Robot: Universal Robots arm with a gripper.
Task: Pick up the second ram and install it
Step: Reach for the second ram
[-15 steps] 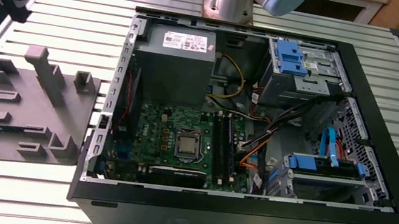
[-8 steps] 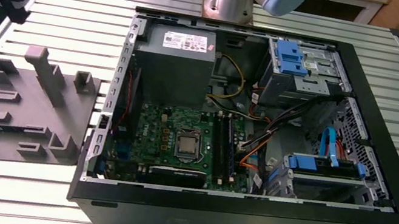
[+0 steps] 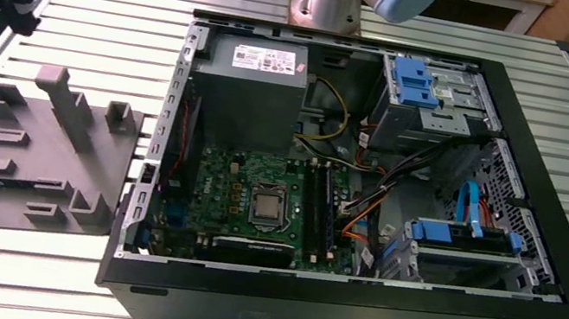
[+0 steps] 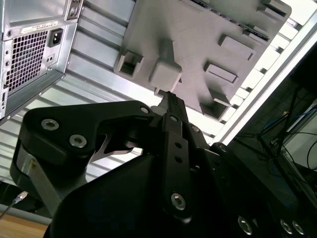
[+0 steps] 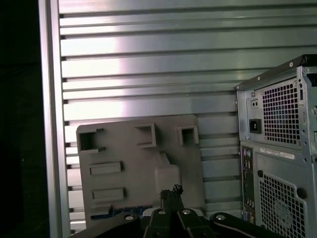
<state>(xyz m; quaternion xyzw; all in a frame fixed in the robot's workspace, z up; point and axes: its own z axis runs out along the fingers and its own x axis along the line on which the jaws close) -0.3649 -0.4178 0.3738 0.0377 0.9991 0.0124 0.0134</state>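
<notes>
A slatted metal table point(image 3: 112, 6) is carrying a grey tray and an open computer case.

At the exterior view's left you are seeing the grey moulded tray point(image 3: 27, 158), lying flat with raised blocks and pockets across it. In both wrist views your gripper point(image 4: 168, 99) is hovering clear of this tray and touching nothing. The tray is lying straight ahead of the fingertips. The fingers point(image 4: 174, 141) are pressing together tip to tip and are gripping nothing.

In the first wrist view, a thin dark strip with blue patches is lying in a slotted holder on the tray. It looks like the memory stick point(image 5: 130, 211). It is sitting just to one side of the fingertips and is partly hidden behind the gripper body.

Further off to the side of the fingers, the black computer case point(image 3: 351, 316) is lying on its side just beside the tray, towards the exterior view's right. Its open side is facing up and its perforated back panel is facing the wrist cameras. Inside it you are seeing:

- a grey power supply point(image 3: 249, 83)
- a green motherboard point(image 3: 243, 196) with long black slots point(image 3: 319, 210); you cannot tell whether a stick is sitting in them
- orange and black cables point(image 3: 371, 201)
- blue-clipped drive bays point(image 3: 458, 238)

The arm point(image 3: 330, 1) is rising from the table behind the case.
</notes>
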